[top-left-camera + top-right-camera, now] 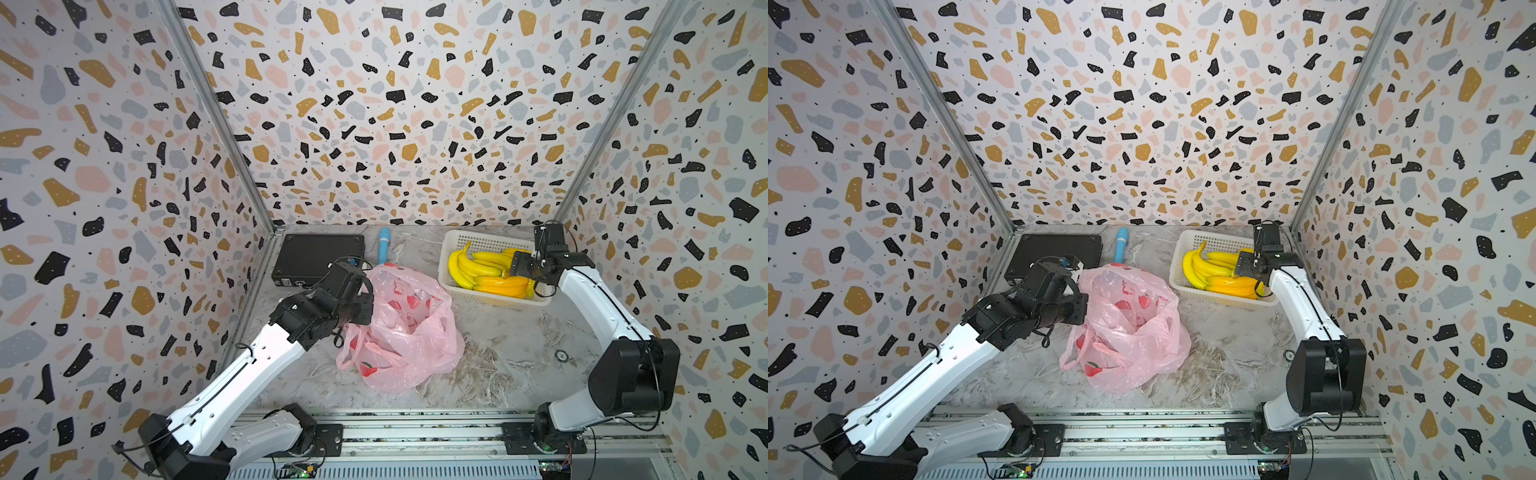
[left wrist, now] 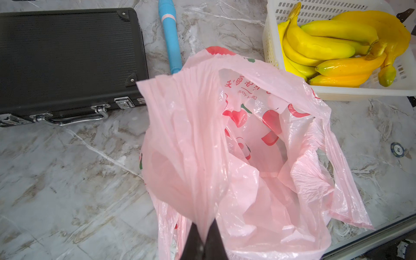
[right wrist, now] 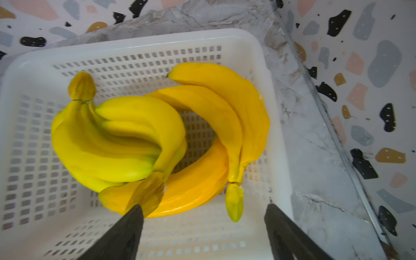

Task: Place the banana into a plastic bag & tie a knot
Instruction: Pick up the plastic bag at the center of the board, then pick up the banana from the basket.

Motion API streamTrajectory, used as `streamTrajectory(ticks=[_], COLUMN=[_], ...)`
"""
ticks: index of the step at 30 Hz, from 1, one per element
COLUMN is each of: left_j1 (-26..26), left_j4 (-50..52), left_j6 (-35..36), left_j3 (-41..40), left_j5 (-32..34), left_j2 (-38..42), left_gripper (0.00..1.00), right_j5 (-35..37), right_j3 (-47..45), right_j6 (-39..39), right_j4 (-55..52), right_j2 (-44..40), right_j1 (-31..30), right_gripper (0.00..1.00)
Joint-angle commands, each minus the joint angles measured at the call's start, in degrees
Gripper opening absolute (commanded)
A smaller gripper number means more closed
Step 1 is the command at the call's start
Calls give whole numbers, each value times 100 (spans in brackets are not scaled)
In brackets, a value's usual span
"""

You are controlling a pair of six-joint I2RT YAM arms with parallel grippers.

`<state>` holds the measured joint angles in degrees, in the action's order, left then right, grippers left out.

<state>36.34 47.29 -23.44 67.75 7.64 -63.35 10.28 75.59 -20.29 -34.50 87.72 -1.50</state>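
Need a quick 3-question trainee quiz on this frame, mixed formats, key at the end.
1. True or false: the left gripper is shut on the pink plastic bag.
2. Fill in: the right gripper, above the bananas, is ____ (open or shut).
3. Where do the bananas lie? A: in the pink plastic bag. B: in the white basket. C: in the right gripper.
Key: 1 true; 2 open; 3 B.
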Motion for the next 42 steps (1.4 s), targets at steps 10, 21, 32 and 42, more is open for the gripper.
streamTrajectory(ticks=[10, 21, 32, 42], left_j1=[-280, -386, -420, -423], left_j4=[-410, -542, -549, -545], left_j6=[336, 332, 317, 214], left_j3=[-94, -121, -114, -120], left_j5=[-606, -868, -930, -1049], left_j2=[-107, -114, -126, -101], left_gripper=[0, 0, 0, 0], right_j5=[339, 591, 825, 1286], right_j3=[830, 1866, 2126, 2078], right_j6=[296, 651, 782, 768], right_j4=[-424, -860, -1010, -915], right_j2=[1154, 2276, 2757, 2443], right_j1=[367, 341, 104, 93], right_gripper=[74, 73, 71, 53])
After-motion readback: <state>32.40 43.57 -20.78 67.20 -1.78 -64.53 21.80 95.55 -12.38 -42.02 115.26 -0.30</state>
